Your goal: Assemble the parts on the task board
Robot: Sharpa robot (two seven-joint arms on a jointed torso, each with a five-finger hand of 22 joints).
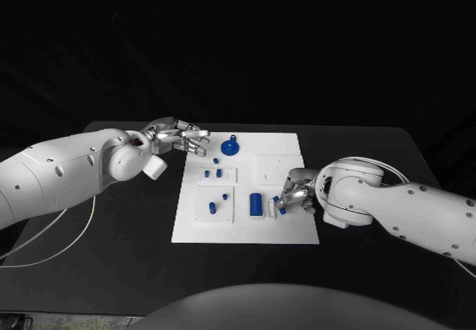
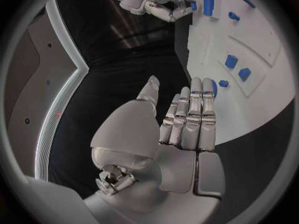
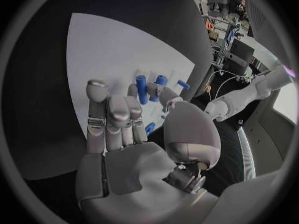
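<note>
On the white task board (image 1: 283,227) in the middle of the black table (image 1: 119,227), a blue cylinder (image 1: 256,203) lies near the right hand (image 1: 294,197), which seems to pinch a small blue part (image 1: 276,200), probably for inserting, while the left hand (image 1: 179,137) hovers open, holding nothing, at the far-left board edge beside the round blue knob (image 1: 230,147)

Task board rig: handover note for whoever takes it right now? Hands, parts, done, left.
Left hand: open, holds nothing, fingers apart by the task board's far left corner, near the round blue part.
Right hand: at the board's right edge, a small blue part at its fingertips; whether it grips it is unclear.
Parts: blue cylinder lies mid-board just left of the right hand; small blue pieces sit on the left-side panels.
Done: the cylinder sits in its white holder; cannot tell which other parts are seated.
Left: confirm the right hand's grip, then place the rest.
</note>
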